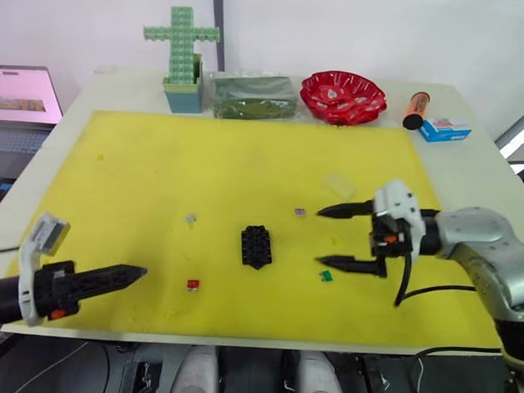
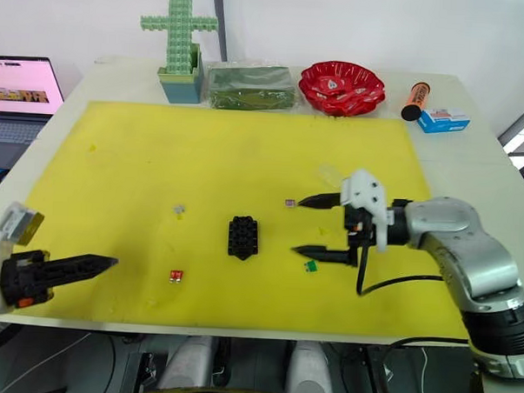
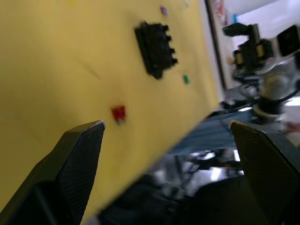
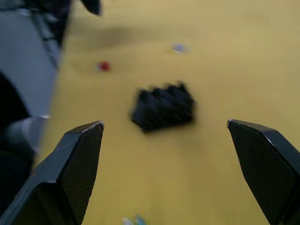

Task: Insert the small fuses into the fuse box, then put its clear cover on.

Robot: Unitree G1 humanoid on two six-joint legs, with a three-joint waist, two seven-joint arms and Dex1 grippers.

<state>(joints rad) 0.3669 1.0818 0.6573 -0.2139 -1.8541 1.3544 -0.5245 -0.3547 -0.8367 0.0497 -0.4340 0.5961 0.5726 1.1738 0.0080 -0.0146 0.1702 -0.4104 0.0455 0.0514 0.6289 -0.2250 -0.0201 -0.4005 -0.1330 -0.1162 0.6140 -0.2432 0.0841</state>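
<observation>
The black fuse box (image 1: pixel 256 246) lies in the middle of the yellow mat (image 1: pixel 159 166). Around it lie the small fuses: a red one (image 1: pixel 193 285) near the front, a grey one (image 1: pixel 191 218) to the left, a purplish one (image 1: pixel 300 212) and a green one (image 1: pixel 325 275) to the right. The clear cover (image 1: pixel 339 184) rests further back on the right. My right gripper (image 1: pixel 320 236) is open just right of the box, its lower finger tip beside the green fuse, holding nothing. My left gripper (image 1: pixel 142 273) hovers open at the front left, pointing towards the red fuse (image 3: pixel 118 113).
Along the table's back edge stand a green block cross (image 1: pixel 182 45) in a teal holder, a clear-wrapped green package (image 1: pixel 253 93), a red bowl (image 1: pixel 343 96), an orange cylinder (image 1: pixel 415 109) and a blue-white box (image 1: pixel 445 128). A laptop (image 1: pixel 23 95) sits off the table's left.
</observation>
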